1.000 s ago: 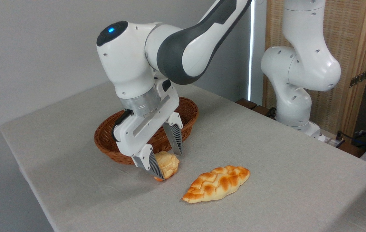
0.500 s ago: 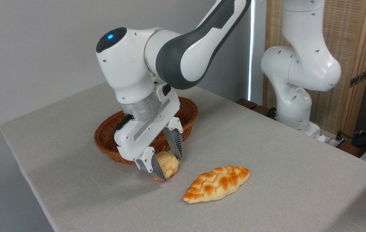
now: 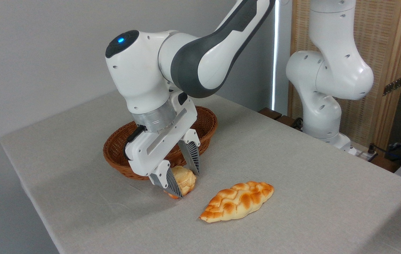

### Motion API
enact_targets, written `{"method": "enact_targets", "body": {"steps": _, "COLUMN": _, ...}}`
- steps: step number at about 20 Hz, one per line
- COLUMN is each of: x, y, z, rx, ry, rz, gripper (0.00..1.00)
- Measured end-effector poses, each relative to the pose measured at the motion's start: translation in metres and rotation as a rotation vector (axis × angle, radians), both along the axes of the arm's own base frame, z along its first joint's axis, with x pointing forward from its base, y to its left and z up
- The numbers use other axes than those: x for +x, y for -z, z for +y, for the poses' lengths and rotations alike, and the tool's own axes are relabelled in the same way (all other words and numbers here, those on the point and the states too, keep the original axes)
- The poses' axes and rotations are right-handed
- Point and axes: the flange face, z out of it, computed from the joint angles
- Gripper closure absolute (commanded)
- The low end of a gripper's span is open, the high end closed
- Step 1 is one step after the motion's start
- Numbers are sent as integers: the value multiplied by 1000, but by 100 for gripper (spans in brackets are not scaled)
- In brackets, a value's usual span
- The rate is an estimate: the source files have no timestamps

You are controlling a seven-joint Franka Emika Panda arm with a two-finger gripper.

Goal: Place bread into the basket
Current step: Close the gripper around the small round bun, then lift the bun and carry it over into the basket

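Down at the near rim of the basket [image 3: 123, 150], the gripper [image 3: 185, 181] reaches to the tablecloth with its two ribbed grey fingers [image 3: 171, 182] set one on each side of the bread [image 3: 185, 179]. The near finger covers the bun's left flank and the far finger stands against its back right side, and the jaws are still wide open around it, only starting to close; whether they truly press on it or only bracket it cannot be told from this angle. The bread sits low, its orange-brown base at the cloth of the table [image 3: 292, 183], just in front of the basket's near wall and outside it. A soft shadow lies on the cloth under and to the left of the gripper.

The basket is an oval of brown wicker, standing on the left-centre of the table, largely hidden behind the white gripper body and the arm [image 3: 193, 60] above it. A blue light glows on the arm's dark cap at upper left.

To the right and nearer the camera lies the braided loaf [image 3: 237, 205], long and leaf-shaped, apart from the bun and from the gripper. The arm's white base column [image 3: 327, 88] rises at the far right edge of the table, before a wooden screen [image 3: 391, 53].
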Motion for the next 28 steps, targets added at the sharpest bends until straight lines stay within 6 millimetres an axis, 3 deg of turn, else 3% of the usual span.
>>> {"method": "enact_targets", "body": {"steps": 9, "x": 0, "y": -4, "z": 2, "rx": 0, "ry": -4, "rz": -7, "gripper": 60}}
{"method": "enact_targets", "body": {"steps": 16, "x": -11, "y": -50, "z": 31, "rx": 4, "ry": -60, "rz": -63, "gripper": 60}}
{"method": "enact_targets", "body": {"steps": 21, "x": -15, "y": -69, "z": 47, "rx": -96, "ry": -147, "rz": -25, "gripper": 60}}
{"method": "enact_targets", "body": {"steps": 25, "x": -19, "y": -80, "z": 36, "rx": -194, "ry": -172, "rz": 21, "gripper": 51}}
{"method": "enact_targets", "body": {"steps": 28, "x": -21, "y": -83, "z": 7, "rx": -241, "ry": -143, "rz": 31, "gripper": 36}}
